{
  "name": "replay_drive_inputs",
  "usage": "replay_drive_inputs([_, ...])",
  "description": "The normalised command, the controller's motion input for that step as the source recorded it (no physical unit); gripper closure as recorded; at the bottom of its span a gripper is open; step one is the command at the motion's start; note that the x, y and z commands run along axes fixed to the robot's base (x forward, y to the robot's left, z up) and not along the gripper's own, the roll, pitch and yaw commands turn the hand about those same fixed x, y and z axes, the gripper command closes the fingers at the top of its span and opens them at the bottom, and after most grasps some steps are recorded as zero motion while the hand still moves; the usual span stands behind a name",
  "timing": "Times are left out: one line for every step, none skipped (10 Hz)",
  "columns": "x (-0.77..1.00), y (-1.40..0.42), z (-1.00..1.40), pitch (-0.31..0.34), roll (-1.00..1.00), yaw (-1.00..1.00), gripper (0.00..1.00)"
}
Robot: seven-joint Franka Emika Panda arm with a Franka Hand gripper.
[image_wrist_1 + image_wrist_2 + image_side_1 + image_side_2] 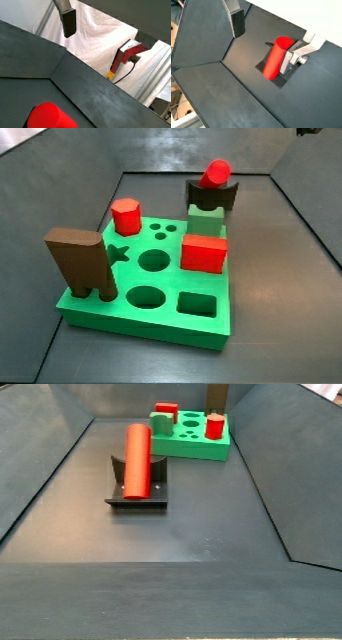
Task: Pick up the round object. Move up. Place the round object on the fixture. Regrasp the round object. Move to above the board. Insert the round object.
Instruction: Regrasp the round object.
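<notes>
The round object, a long red cylinder, lies on its side in the notch of the dark fixture; both side views show it (136, 456) (217, 172). The fixture (138, 496) (211, 196) stands on the dark floor just in front of the green board (144, 296) (201, 450). My gripper (266, 45) is open and empty, up above the cylinder (274, 59). One silver finger (296, 54) shows beside the cylinder, the dark pad of the other finger (238, 25) well apart from it. In a wrist view the gripper (98, 45) frames white cloth, and a red end (50, 117) shows low down.
On the board stand a red hexagonal peg (126, 216), a red cube (203, 253) and a tall brown slab (80, 263). Sloping dark walls (54, 474) enclose the floor. A finger of my gripper shows red with a yellow tip (122, 59) against the white cloth.
</notes>
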Motion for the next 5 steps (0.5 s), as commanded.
replay_drive_inputs([0.16,-0.06,-0.02,0.017,0.17,0.24,0.00])
replay_drive_inputs([0.14,-0.06,-0.01,0.007,0.18,0.21,0.00])
replay_drive_inputs([0.05,0.04,-1.00,0.038,0.19,0.16,0.00])
replay_drive_inputs([0.05,0.04,-1.00,0.034,0.19,0.14,0.00])
replay_drive_inputs([0.06,0.04,-1.00,0.004,0.17,0.12,0.00])
